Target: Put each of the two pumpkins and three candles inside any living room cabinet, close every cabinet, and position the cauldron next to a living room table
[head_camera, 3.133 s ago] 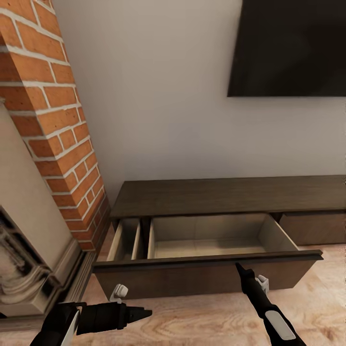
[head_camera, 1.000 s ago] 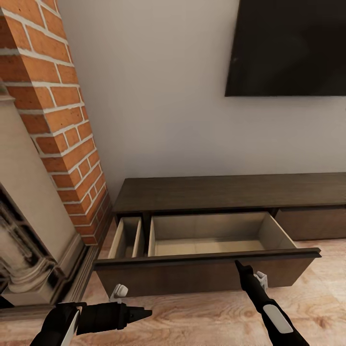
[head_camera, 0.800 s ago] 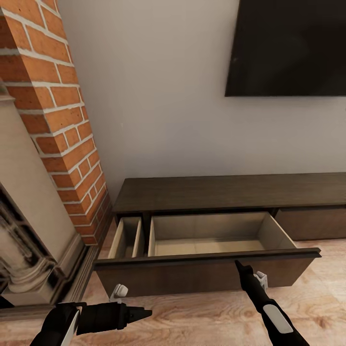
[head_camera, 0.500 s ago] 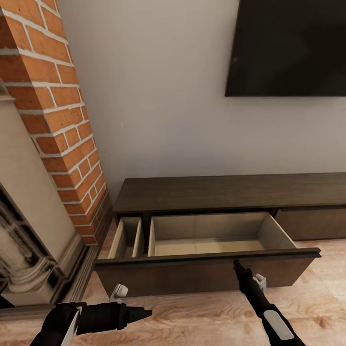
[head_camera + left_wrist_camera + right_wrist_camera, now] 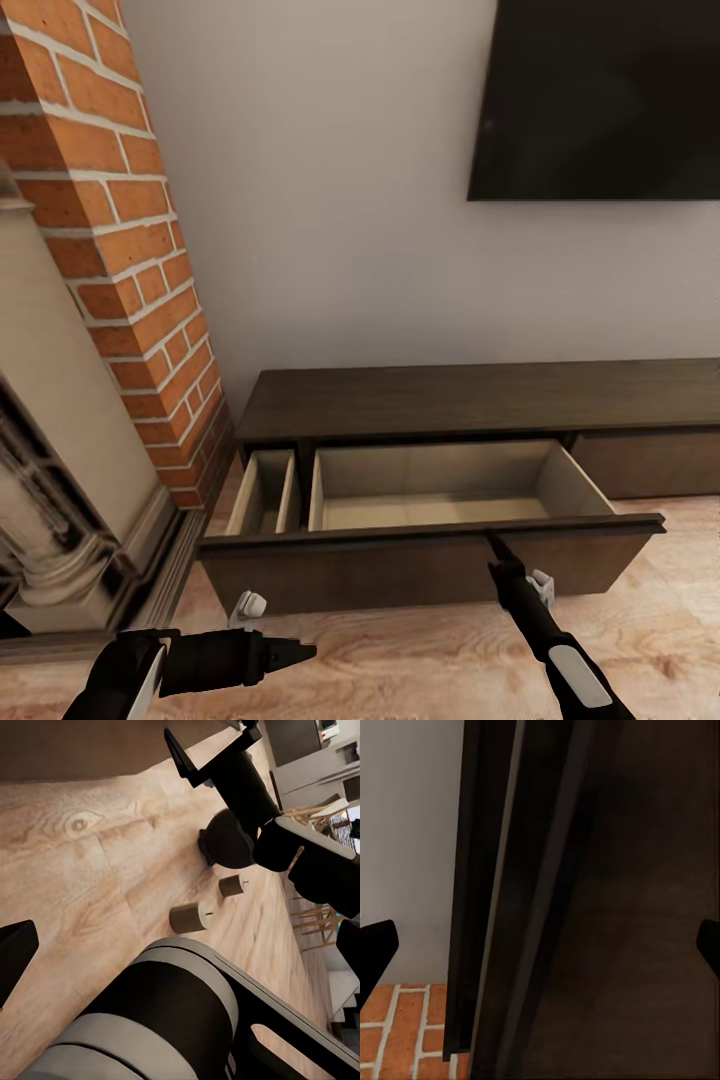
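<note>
Cabinet (image 5: 470, 400) along lower centre of head view, drawer (image 5: 430, 560) pulled open, pale interior bare; right gripper (image 5: 492, 540) at drawer front's top edge, jaws spread wide in wrist view; left gripper (image 5: 300, 652) low at lower left, jaw state cannot tell; cauldron (image 5: 225, 840) and two candles (image 5: 189, 917) on wooden floor (image 5: 75, 885), upper centre of left wrist view.

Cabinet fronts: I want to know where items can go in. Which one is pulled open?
The wide left drawer of the cabinet, beside the brick column, is open, showing its beige inside. The front at the far right is shut.
</note>
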